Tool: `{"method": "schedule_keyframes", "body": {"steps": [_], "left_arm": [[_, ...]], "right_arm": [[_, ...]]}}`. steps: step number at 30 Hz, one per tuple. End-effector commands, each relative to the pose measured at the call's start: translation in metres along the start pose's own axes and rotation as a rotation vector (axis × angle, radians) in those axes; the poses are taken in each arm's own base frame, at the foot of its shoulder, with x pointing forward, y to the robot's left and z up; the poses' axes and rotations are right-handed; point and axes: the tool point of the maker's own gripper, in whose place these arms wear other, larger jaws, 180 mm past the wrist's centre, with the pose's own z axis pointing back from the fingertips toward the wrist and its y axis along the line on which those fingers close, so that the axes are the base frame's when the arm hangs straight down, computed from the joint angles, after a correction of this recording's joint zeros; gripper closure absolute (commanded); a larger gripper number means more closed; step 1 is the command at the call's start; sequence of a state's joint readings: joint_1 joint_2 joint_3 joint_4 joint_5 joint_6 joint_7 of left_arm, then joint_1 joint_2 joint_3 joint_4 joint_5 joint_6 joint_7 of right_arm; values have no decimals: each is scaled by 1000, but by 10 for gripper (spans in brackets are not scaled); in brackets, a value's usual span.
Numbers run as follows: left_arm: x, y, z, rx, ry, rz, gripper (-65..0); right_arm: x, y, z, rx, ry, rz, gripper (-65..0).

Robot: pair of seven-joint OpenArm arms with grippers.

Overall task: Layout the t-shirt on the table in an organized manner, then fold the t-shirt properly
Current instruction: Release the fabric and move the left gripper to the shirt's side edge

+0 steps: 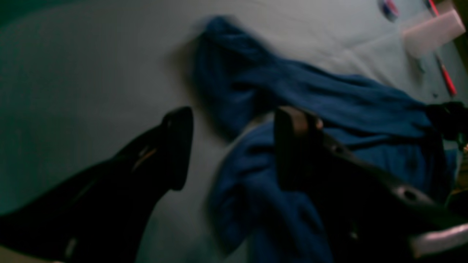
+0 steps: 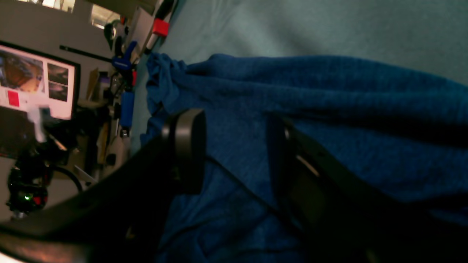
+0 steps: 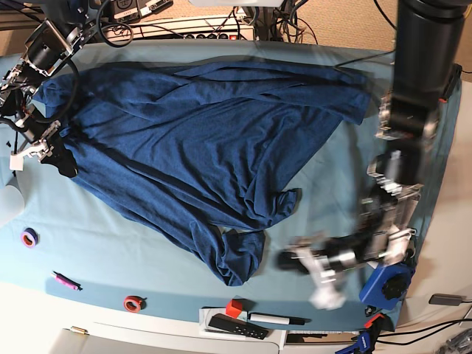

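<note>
While our left hand (image 1: 226, 146) is hanging open and empty and our right hand (image 2: 234, 149) is hovering over the dark navy-blue knit t-shirt (image 3: 199, 140) with its fingers parted, we are not bunching it.

Purple tape ring (image 3: 29, 237), pink pen (image 3: 65, 280), red cube (image 3: 234, 307) — near front edge

Legible txt/labels/brands/nos.: none in any view. Monitor (image 2: 34, 82) in right wrist view: shows pics + a red patch, no chars readable. Markers (image 3: 276, 318) and tape rolls (image 3: 133, 303) at table (image 3: 96, 251) edge: markings too small/blurred to read.
</note>
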State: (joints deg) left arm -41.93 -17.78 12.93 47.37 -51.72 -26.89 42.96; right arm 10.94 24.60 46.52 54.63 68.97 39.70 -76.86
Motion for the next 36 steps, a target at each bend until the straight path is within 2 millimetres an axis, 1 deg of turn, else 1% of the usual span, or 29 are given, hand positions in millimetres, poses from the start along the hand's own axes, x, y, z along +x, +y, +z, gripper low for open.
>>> {"method": "schedule_keyframes", "body": {"steps": [1, 3, 5, 6, 8, 9, 11, 13, 16, 21, 25, 27, 31, 33, 35, 36], "left_arm": [[11, 10, 13, 15, -40, 13, -326], [-15, 32, 27, 47, -13, 69, -312], [-44, 42, 34, 49, 24, 124, -308], [-58, 44, 34, 51, 38, 145, -308], [-81, 43, 32, 48, 67, 175, -308], [-89, 40, 29, 37, 72, 193, -308], [-102, 33, 23, 21, 81, 213, -308], [-110, 24, 16, 3, 90, 225, -308], [-115, 11, 4, -17, 104, 217, -308], [-114, -4, -9, -39, 113, 198, -308], [-116, -6, -10, -43, 118, 198, -308], [-116, -5, -10, -42, 118, 197, -293], [-116, -6, -10, -43, 119, 197, -213], [-116, -6, -10, -43, 118, 197, -126], [-115, -6, -10, -44, 116, 196, 0], [-113, -6, -10, -47, 113, 191, 0]], "right_arm": [[25, 8, 6, 16, -57, 40, -271], [25, 8, 6, 16, -57, 40, -271], [25, 8, 6, 16, -57, 40, -271], [25, 8, 6, 16, -58, 40, -271], [25, 8, 6, 16, -57, 40, -271], [25, 8, 6, 16, -57, 40, -271], [25, 8, 6, 16, -57, 40, -271], [25, 8, 6, 15, -56, 40, -271], [24, 8, 6, 15, -53, 40, -271], [24, 8, 6, 15, -53, 40, -271], [24, 8, 6, 15, -53, 40, -271], [24, 8, 6, 15, -53, 40, -271], [24, 8, 6, 15, -53, 40, -271], [24, 8, 6, 15, -53, 40, -271], [24, 8, 6, 15, -52, 40, -271], [24, 8, 6, 15, -52, 40, -271]]}}
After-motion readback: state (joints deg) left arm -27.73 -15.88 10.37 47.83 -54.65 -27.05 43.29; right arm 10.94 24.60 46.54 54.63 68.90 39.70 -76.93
